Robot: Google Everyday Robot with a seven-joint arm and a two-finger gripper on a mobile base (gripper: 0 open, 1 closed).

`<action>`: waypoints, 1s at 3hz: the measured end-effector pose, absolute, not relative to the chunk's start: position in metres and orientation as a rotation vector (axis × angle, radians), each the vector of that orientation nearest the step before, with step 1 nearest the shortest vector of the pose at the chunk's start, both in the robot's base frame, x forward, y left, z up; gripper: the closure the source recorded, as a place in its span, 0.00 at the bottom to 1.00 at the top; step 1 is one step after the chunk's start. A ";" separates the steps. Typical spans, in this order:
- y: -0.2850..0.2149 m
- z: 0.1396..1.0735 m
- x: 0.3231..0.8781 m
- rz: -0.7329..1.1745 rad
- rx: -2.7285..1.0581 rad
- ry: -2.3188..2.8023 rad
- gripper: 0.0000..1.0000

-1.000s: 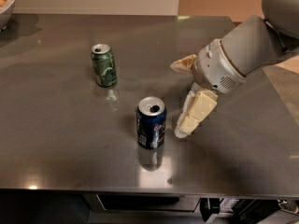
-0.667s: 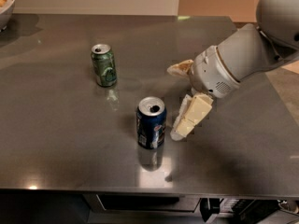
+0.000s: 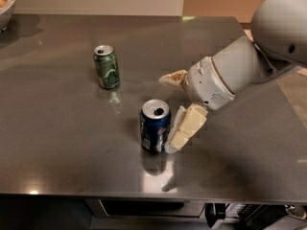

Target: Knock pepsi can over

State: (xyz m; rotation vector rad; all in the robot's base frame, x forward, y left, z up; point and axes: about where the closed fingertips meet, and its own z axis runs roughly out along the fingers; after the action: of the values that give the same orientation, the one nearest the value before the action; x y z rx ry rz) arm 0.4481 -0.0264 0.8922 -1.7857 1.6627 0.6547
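The pepsi can is standing upright just beside the gripper, not yet tipped. The gripper's fingers are gaping apart, holding nothing.

No text can be read on the pepsi can or the green can. The gripper, fingers spread, is just beside the pepsi can.

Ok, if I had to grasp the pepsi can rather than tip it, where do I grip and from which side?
Probably best: grip the pepsi can across its round wall at mid-height, coming from the side where the open gripper sits. The can stands upright, so its straight wall suits two fingers better than the rimmed top. The green can stands well apart on the far side.
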 end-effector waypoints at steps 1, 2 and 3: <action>-0.016 0.893 0.444 0.703 -1.779 1.631 0.00; -0.010 0.893 0.440 0.734 -1.776 1.614 0.18; -0.012 0.894 0.441 0.744 -1.766 1.608 0.41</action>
State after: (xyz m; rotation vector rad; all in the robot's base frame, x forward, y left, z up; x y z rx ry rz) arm 0.4408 -0.0116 0.8936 -1.7664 1.6084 0.7443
